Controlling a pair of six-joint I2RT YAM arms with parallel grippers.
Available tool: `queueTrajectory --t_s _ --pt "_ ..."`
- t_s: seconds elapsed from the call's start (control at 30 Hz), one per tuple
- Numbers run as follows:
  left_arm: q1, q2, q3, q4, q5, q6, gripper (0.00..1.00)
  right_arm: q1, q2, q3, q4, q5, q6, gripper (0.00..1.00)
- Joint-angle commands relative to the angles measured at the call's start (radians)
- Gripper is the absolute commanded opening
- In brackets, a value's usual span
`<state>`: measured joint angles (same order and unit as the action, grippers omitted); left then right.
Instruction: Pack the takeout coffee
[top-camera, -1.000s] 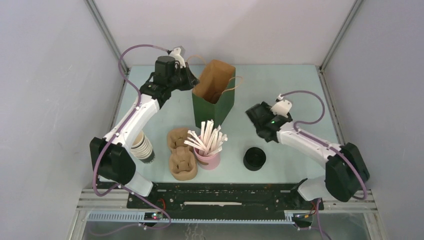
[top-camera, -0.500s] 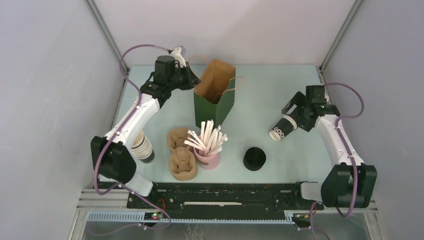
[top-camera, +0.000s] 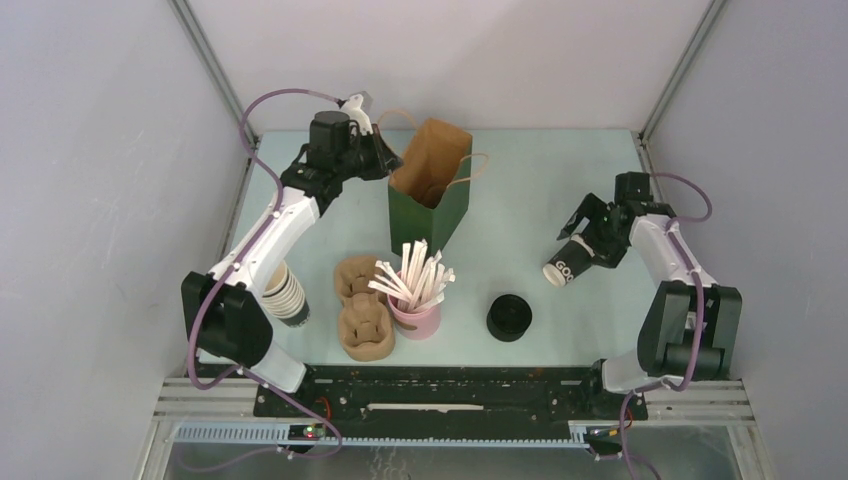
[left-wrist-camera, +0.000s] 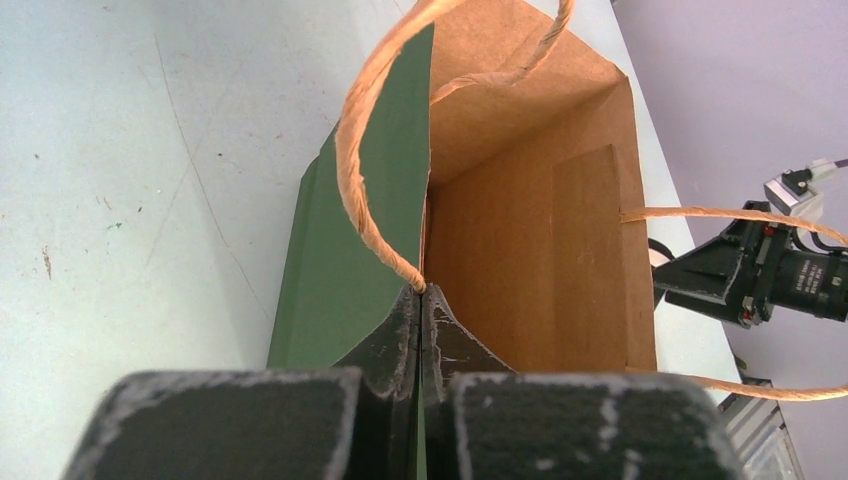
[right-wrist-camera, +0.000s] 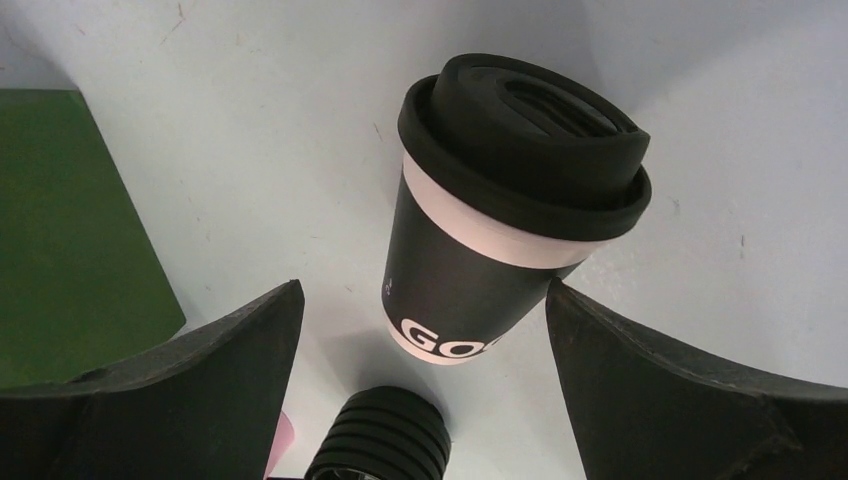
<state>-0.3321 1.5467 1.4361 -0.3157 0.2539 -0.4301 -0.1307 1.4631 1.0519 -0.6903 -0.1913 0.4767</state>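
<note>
The takeout coffee (top-camera: 562, 268) is a black cup with white lettering and a black lid (right-wrist-camera: 525, 140), on the table right of centre. It looks tilted, its lid end toward my right gripper (top-camera: 587, 240). That gripper (right-wrist-camera: 422, 285) is open wide around the cup (right-wrist-camera: 470, 270). One fingertip (right-wrist-camera: 560, 300) is at its side; I cannot tell if they touch. My left gripper (top-camera: 385, 160) is shut on the rim of the green paper bag (top-camera: 445, 215) where a handle joins. In the left wrist view the fingers (left-wrist-camera: 421, 295) pinch the bag's wall (left-wrist-camera: 350, 230), and its brown inside is open.
A squat black stack of lids (top-camera: 509, 317) sits just in front of the cup, also low in the right wrist view (right-wrist-camera: 385, 445). A pink straw holder (top-camera: 415, 318), tan cup carriers (top-camera: 362, 310) and a ribbed cup stack (top-camera: 285, 295) stand near the front left.
My right arm has swung out to the right, and the cup, hidden under it a second ago, now shows at its fingertips. The left arm and bag have not moved.
</note>
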Motion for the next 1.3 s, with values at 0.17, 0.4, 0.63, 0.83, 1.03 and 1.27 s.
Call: queueTrajectory --t_s 0.17,0.4,0.63,0.83,1.03,1.27 --pt "0.010 0.003 -0.025 0.014 0.039 -0.016 0.00 0.018 0.056 0.009 -0.015 0.100 -0.040 1.00" --pt "0.010 -0.004 -0.029 0.021 0.047 -0.019 0.00 0.054 0.124 0.010 0.026 0.156 -0.030 0.99" --pt "0.012 -0.003 -0.029 0.026 0.055 -0.020 0.00 0.124 0.146 0.016 0.035 0.291 -0.025 0.93" --pt "0.016 -0.011 -0.034 0.029 0.056 -0.021 0.00 0.225 0.091 0.012 0.079 0.417 -0.003 0.77" --pt "0.018 -0.016 -0.036 0.032 0.058 -0.022 0.00 0.349 0.042 -0.038 0.220 0.541 0.012 0.69" --pt "0.019 -0.023 -0.042 0.040 0.058 -0.025 0.00 0.598 0.031 -0.127 0.555 0.825 -0.079 0.66"
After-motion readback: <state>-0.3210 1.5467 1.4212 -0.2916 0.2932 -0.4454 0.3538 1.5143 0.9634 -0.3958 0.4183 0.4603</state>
